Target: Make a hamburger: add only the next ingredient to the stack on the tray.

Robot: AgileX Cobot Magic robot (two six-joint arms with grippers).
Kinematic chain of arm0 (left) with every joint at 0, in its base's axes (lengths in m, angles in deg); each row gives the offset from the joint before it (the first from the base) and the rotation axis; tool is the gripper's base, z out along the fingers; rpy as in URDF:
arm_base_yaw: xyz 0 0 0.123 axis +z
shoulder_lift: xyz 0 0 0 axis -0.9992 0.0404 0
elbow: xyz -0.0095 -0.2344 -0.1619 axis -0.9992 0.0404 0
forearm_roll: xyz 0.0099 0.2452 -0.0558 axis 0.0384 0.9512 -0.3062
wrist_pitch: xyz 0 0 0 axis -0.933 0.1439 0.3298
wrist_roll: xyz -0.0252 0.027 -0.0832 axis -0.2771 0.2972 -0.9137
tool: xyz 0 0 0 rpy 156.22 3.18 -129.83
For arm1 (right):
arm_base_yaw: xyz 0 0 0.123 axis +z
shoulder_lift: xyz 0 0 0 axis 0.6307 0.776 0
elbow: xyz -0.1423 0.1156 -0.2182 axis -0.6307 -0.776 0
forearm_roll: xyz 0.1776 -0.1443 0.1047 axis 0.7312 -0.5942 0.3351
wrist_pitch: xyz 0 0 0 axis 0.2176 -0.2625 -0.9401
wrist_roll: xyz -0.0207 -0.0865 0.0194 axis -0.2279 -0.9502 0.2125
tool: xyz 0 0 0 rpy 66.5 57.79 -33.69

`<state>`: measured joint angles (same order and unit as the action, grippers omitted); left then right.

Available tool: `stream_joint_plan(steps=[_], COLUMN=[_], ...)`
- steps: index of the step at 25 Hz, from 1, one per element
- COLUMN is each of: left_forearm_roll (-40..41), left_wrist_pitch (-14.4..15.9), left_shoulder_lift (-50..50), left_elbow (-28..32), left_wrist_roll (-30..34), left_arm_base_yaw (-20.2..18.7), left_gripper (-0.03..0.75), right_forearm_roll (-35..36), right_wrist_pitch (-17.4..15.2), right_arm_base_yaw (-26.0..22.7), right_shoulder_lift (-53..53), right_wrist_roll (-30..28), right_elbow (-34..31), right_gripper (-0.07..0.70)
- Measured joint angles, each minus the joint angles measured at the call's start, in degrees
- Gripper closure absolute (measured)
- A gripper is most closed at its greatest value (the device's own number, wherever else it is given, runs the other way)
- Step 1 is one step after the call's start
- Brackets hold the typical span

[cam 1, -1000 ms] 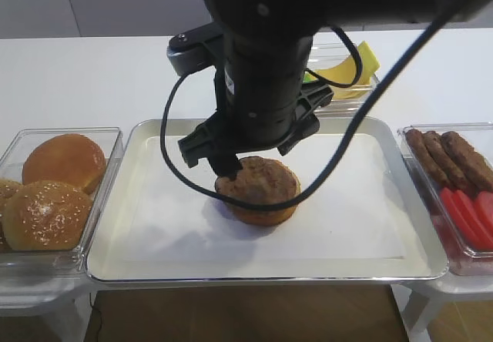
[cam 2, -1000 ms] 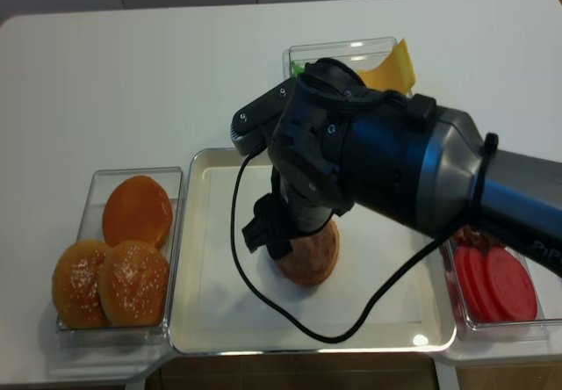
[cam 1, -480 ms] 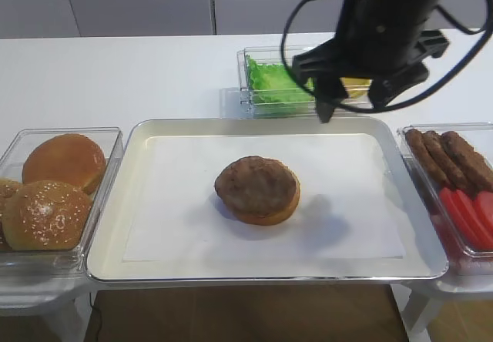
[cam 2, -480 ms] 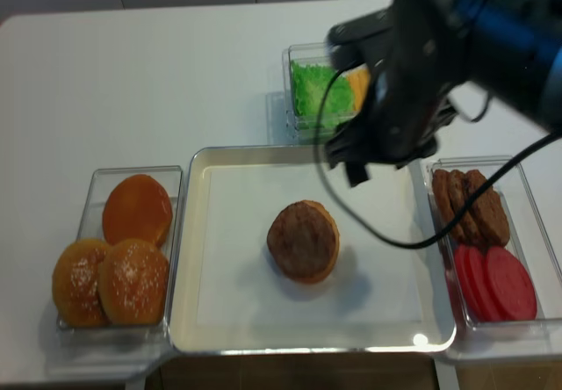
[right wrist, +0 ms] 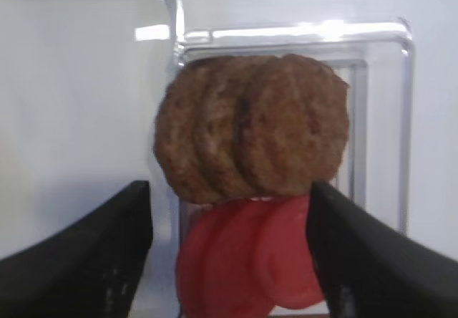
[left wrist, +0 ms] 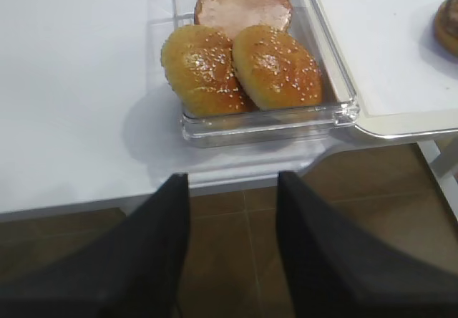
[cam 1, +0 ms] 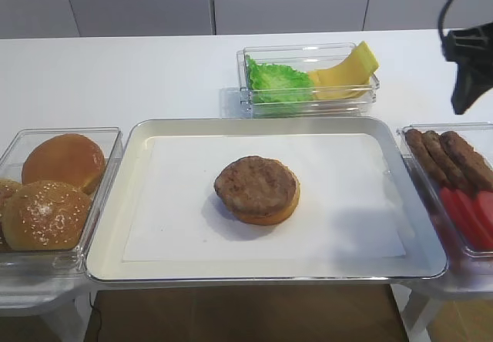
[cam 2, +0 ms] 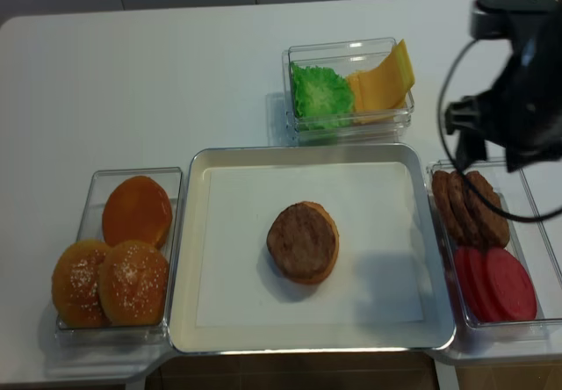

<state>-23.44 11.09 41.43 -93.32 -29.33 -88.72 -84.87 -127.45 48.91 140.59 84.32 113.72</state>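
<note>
A brown grilled meat patty (cam 1: 256,184) lies flat on the bun-bottom stack (cam 2: 304,242) in the middle of the paper-lined metal tray (cam 1: 115,226). Nothing touches it. My right gripper (cam 2: 502,153) hangs open and empty at the far right, above the clear bin of spare patties (right wrist: 254,135) and red tomato slices (right wrist: 243,250). In the right wrist view its gripper (right wrist: 229,261) has both black fingers spread either side of those slices, apart from them. My left gripper (left wrist: 232,246) is open, holding nothing, off the table's front edge over the brown floor.
A clear bin with seeded bun tops (left wrist: 243,67) and a plain bun (cam 1: 65,161) sits left of the tray. A bin of green lettuce (cam 1: 277,80) and yellow cheese (cam 1: 343,68) stands behind it. The patty and tomato bin (cam 2: 518,184) touches the tray's right side.
My right gripper has lifted off the patty on the stack and swung up and right to above the right-hand bin. The patty stays on the stack.
</note>
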Motion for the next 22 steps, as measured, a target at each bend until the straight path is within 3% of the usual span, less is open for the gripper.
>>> stream_joint_plan(steps=[4, 13, 22], left_forearm_roll=[0.00, 0.00, 0.00], left_wrist_pitch=[0.00, 0.00, 0.00], left_shoulder_lift=[0.00, 0.00, 0.00], left_elbow=[0.00, 0.00, 0.00], left_wrist_roll=[0.00, 0.00, 0.00], left_arm_base_yaw=[0.00, 0.00, 0.00], left_gripper=[0.413, 0.414, 0.418], right_forearm_roll=[0.10, 0.12, -0.54], right_wrist_pitch=[0.10, -1.67, -6.69], right_arm_base_yaw=[-3.25, -3.90, -3.93], right_shoulder_lift=[-7.23, -28.52, -47.80], right_wrist_roll=[-0.77, -1.12, -1.90], right_elbow=[-5.11, -16.94, -20.15], right_gripper=[0.109, 0.111, 0.117])
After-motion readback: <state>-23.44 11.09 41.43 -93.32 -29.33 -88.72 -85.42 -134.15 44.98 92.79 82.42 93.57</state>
